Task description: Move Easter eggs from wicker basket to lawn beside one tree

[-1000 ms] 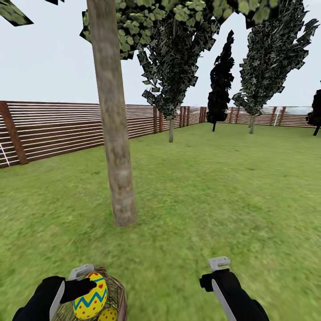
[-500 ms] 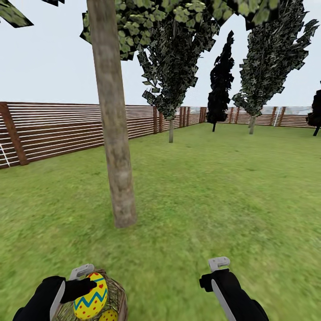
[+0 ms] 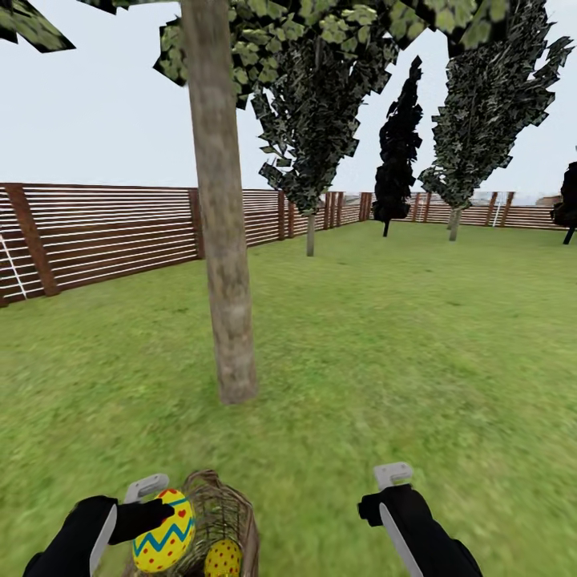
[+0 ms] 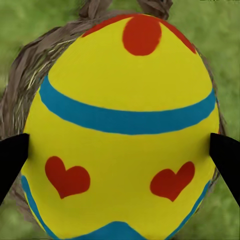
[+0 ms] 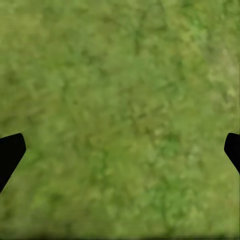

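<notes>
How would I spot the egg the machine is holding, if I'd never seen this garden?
Find the pale bare tree trunk on the green lawn; nearer the camera stands a brown wicker basket. The held yellow egg, with red hearts and teal zigzag, sits in the black left gripper; the other visible egg is dotted, inside the basket.

The wicker basket (image 3: 228,517) sits on the lawn (image 3: 417,344) before the tree (image 3: 228,320) (one egg (image 3: 223,558) visible inside)

Fenced garden, mottled green lawn (image 3: 417,336), brown slat wood fence (image 3: 104,232) w/ trees (image 3: 228,264) round edge, pale sky
</notes>
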Available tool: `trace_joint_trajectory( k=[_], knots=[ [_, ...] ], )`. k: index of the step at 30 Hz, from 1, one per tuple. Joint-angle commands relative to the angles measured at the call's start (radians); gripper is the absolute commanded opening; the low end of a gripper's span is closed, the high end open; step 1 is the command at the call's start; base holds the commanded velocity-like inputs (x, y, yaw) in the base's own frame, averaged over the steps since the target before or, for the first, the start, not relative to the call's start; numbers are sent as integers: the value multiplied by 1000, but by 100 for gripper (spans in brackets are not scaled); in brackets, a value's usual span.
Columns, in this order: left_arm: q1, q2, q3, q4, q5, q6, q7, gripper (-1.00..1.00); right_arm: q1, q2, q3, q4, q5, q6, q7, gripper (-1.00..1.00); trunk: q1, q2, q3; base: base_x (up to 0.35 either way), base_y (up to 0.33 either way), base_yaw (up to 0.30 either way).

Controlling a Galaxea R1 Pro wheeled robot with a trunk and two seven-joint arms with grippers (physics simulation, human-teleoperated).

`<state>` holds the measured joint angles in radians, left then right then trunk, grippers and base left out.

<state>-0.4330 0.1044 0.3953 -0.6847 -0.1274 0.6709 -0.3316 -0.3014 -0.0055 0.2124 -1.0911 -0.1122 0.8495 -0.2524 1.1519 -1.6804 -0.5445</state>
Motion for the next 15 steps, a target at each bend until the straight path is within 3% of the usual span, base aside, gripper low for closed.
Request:
trace_joint_trajectory(
  k=[1,6,15],
  knots=[
    [-1,0,5,-1,-11,3,-9,-100,-1,-1,2,-1,-11,3,-10,100,0,-1,-1,-199,292,0],
    [-1,1,8,-3,-11,1,-10,-100,-1,0,33,8,-11,3,-10,100,0,-1,-1,-199,292,0],
    [0,5,10,-24,-8,3,-15,-100,-1,1,35,16,-11,0,-10,100,0,-1,-1,-197,292,0]
  ],
)
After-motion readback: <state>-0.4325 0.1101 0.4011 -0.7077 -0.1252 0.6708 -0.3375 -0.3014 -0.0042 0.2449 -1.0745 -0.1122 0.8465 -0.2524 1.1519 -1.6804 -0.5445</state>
